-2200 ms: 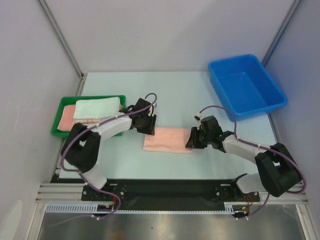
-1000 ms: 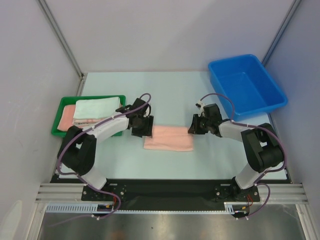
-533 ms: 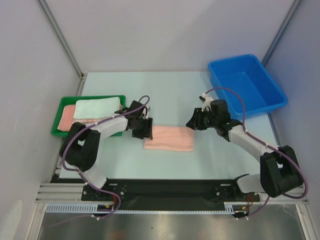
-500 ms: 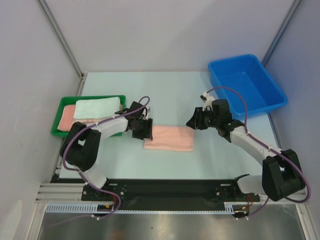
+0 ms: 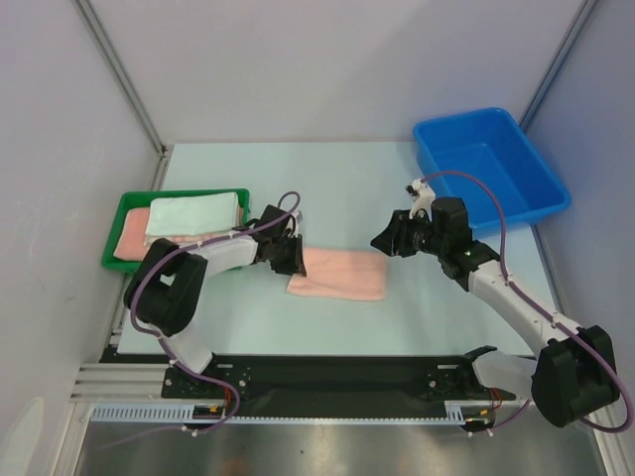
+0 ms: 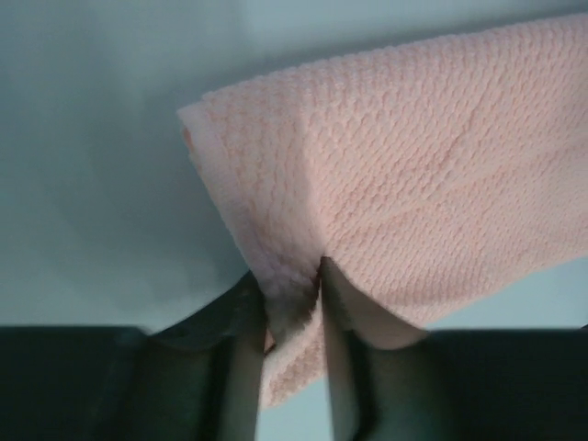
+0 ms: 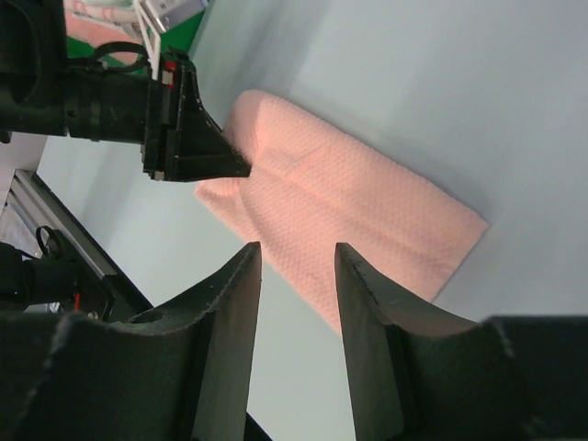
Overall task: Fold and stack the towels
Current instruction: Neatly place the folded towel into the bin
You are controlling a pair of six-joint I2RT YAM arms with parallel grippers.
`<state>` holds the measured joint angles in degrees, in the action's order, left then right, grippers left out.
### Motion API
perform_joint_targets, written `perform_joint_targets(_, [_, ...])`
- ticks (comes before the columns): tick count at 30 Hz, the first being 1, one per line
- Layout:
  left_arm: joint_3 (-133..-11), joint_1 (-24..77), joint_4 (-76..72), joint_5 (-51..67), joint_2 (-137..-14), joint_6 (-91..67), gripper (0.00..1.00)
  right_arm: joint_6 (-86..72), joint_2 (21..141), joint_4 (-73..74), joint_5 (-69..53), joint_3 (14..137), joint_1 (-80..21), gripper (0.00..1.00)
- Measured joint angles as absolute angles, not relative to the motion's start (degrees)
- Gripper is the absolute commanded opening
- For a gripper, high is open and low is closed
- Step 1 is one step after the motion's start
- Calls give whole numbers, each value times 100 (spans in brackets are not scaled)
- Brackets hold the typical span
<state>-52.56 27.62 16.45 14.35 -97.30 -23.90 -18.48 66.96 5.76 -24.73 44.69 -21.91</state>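
Note:
A salmon-pink towel point(image 5: 337, 274) lies folded into a long strip on the table's middle. My left gripper point(image 5: 291, 256) is at its left end. In the left wrist view the gripper point(image 6: 294, 276) is shut on a pinched fold of that pink towel point(image 6: 413, 175). My right gripper point(image 5: 382, 241) hovers above and just right of the towel's right end, apart from it. In the right wrist view it point(image 7: 296, 253) stands open and empty, with the towel point(image 7: 358, 211) below. A folded white towel point(image 5: 193, 212) rests on another pink towel point(image 5: 129, 238) in the green tray.
The green tray point(image 5: 179, 194) sits at the left edge of the table. A blue bin point(image 5: 433, 164), nothing showing inside it, stands at the back right. Grey walls close in the left, right and far sides.
My right gripper has lifted off the towel's right end, moved toward the far side and opened. My left gripper has closed on the towel's left end.

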Motion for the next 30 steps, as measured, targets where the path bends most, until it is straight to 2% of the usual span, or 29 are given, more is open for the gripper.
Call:
perform_joint_targets(2, [-5288, 2860, 1645, 1372, -9795, -2508, 12, -1855, 6648, 578, -2482, 4469, -2196, 43])
perform_joint_targets(3, [-5341, 2923, 1695, 1319, -9824, -2543, 0, -1857, 6632, 585, -2488, 4469, -2196, 43])
perform_joint_targets(9, [-5966, 3188, 2617, 753, -9996, -2611, 0, -1883, 6504, 635, -2495, 4469, -2196, 44])
perform_joint_targets(19, [-8182, 3129, 4742, -469, -10169, -2383, 0, -1872, 6364, 812, -2493, 4488, -2198, 49])
perform_joint_targets(30, [-9629, 1826, 6130, -1260, -10189, -1774, 0, -1776, 6829, 838, -2558, 4836, -2161, 50])
